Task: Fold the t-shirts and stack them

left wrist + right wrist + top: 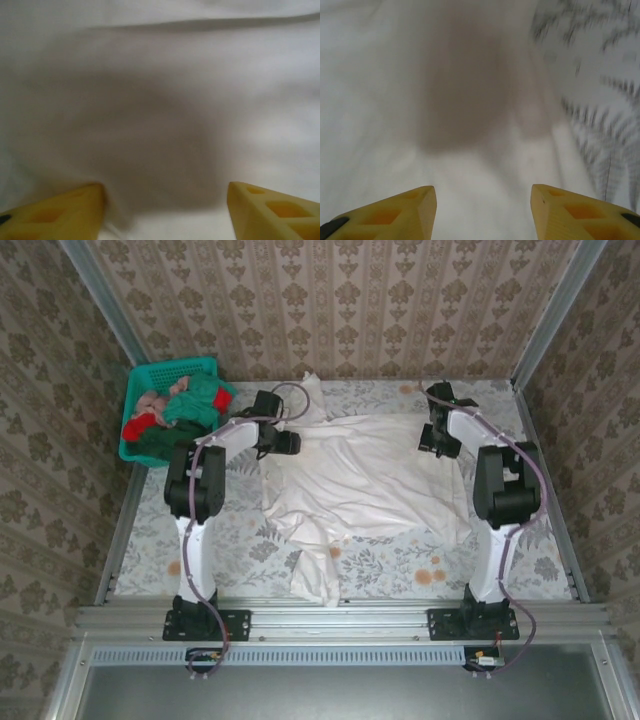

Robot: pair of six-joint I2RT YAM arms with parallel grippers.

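Damask-patterned walls (350, 300) around a floral-clothed table (400, 565), aluminium-framed.

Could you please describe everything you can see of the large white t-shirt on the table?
The white t-shirt is plain, soft-looking cloth, lying unfolded, spread but rumpled, across the middle of the floral table. One part trails toward the near edge, and another pokes toward the far wall. The left fingers and right fingers stand open close over its far left and far right edges; whether they touch it cannot be told. Their shadows fall on the cloth beneath them.
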